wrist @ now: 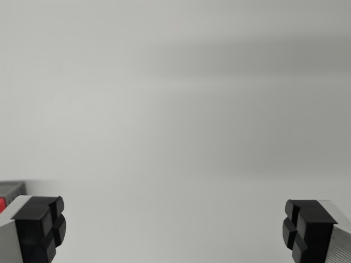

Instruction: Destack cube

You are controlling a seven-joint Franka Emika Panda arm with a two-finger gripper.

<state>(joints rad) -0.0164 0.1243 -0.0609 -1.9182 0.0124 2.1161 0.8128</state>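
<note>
My gripper (pixel 174 229) is open, its two black-padded fingertips standing far apart at the bottom corners of the wrist view, with nothing between them. One fingertip (pixel 38 226) is at the lower left, the other at the lower right. Behind the left finger, at the wrist view's left edge, a small grey and red object (pixel 7 193) peeks out; I cannot tell whether it is a cube. No stack of cubes shows in this view.
A plain, pale grey surface (pixel 175 109) fills the whole view, with soft horizontal shadow bands across its right side.
</note>
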